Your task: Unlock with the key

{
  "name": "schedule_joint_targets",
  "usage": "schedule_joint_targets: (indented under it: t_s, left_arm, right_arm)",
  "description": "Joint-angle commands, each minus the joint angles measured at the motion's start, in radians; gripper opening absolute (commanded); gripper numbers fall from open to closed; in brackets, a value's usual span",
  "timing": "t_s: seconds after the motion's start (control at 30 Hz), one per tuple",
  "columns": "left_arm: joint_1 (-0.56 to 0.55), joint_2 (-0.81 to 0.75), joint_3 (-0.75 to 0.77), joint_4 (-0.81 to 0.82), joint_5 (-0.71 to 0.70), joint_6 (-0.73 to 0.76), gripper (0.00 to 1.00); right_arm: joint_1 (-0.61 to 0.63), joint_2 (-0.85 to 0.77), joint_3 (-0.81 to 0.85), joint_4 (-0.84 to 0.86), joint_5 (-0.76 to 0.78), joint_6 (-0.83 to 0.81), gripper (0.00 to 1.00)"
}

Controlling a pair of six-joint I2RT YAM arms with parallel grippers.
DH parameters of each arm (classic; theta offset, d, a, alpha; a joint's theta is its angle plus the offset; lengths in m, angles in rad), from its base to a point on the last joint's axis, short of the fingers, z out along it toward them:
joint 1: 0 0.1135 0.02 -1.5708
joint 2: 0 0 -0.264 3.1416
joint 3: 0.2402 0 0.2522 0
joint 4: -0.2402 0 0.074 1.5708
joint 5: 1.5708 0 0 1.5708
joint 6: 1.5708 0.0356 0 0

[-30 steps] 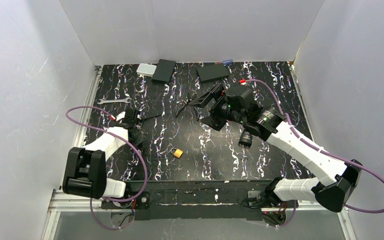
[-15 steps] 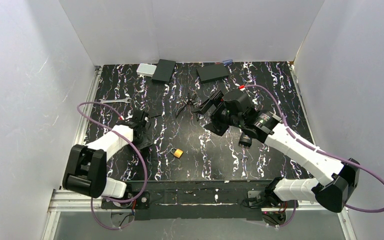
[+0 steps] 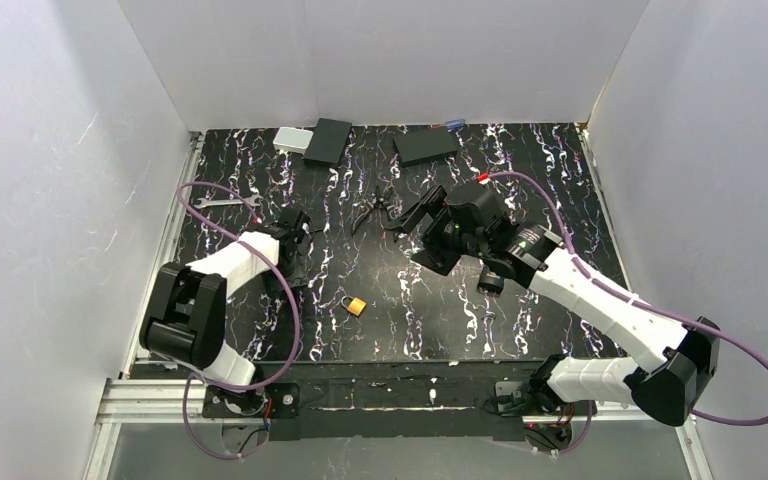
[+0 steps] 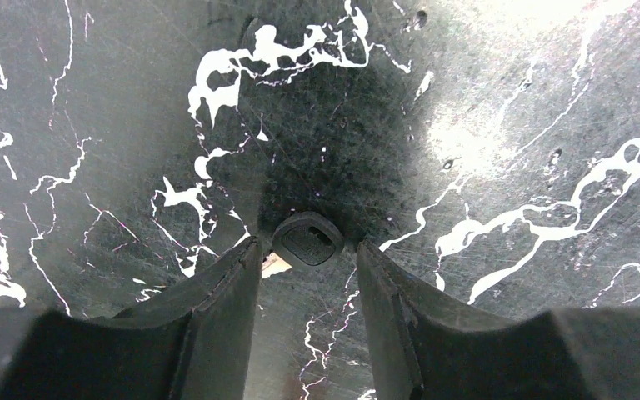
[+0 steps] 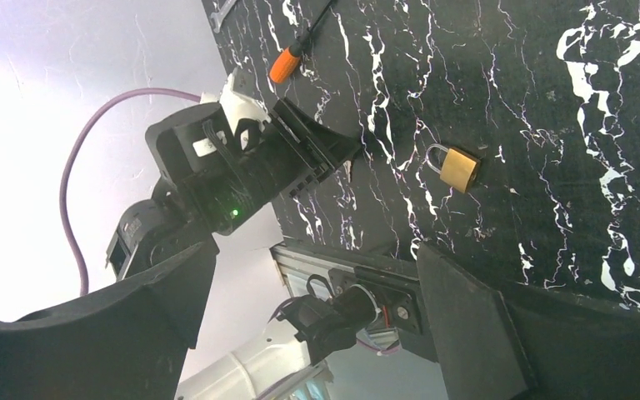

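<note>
A wrench (image 3: pixel 222 201) lies flat near the left edge of the black marbled worktop (image 3: pixel 440 325). Just right of it the left arm (image 3: pixel 235 258) reaches inward. Its jaws are low over the surface, with a screwdriver (image 5: pixel 287 62) with an orange handle lying close behind them.

The left wrist view shows the key (image 4: pixel 307 243) flat on the worktop. Its black head sits between the tips of the two fingers (image 4: pixel 225 300), and a sliver of pale blade shows at the left finger's edge. The left jaws stand partly apart, one finger on each side of the head. A thin gap seems to remain on both sides, so they straddle the key rather than pinch it.

To the right, nearer the front edge, the brass padlock (image 3: pixel 353 304) lies on its side, apart from the key. Behind it, about mid-worktop, is a dark pair of pliers (image 3: pixel 372 212).

Just beside the pliers hang the right jaws, raised off the worktop. They are spread wide with nothing between their fingers (image 5: pixel 483 333). The right arm (image 3: pixel 600 300) stretches back to its base at the near right corner.

Along the back edge sit a pale box (image 3: pixel 290 139), a black box (image 3: pixel 328 141) touching it, and a second black box (image 3: pixel 426 145) further right.
</note>
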Motion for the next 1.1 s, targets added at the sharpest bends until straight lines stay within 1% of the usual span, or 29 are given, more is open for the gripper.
schedule_joint_targets:
  t_s: [0.0,0.13,0.23,0.4,0.53,0.73,0.8,0.93,1.07]
  left_arm:
    - [0.003,0.064,-0.003,-0.041,-0.026,0.014,0.46]
    - [0.017,0.056,-0.008,-0.051,-0.02,0.0,0.51]
    - [0.041,0.035,-0.028,-0.017,0.045,-0.009,0.52]
    - [0.06,0.058,-0.041,-0.002,0.09,-0.024,0.49]
    - [0.099,0.064,-0.069,0.044,0.163,-0.031,0.46]
    - [0.106,0.073,-0.068,0.047,0.139,-0.032,0.41]
    - [0.106,0.074,-0.067,0.048,0.137,-0.027,0.37]
    - [0.106,0.069,-0.073,0.058,0.147,-0.022,0.22]
    - [0.106,0.064,-0.077,0.063,0.152,-0.022,0.15]
  right_arm:
    - [0.005,-0.04,-0.011,-0.005,0.02,-0.022,1.0]
    - [0.005,-0.042,-0.011,-0.005,0.024,-0.03,1.0]
    - [0.005,-0.044,-0.012,-0.011,0.023,-0.033,1.0]
    - [0.005,-0.052,-0.021,-0.014,0.031,-0.034,1.0]
    - [0.005,-0.052,-0.023,-0.017,0.032,-0.033,1.0]
    - [0.005,-0.052,-0.029,-0.018,0.03,-0.031,1.0]
    - [0.005,-0.052,-0.032,-0.018,0.029,-0.03,1.0]
    - [0.006,-0.053,-0.047,-0.023,0.04,-0.031,1.0]
    - [0.005,-0.062,-0.073,-0.021,0.058,-0.033,1.0]
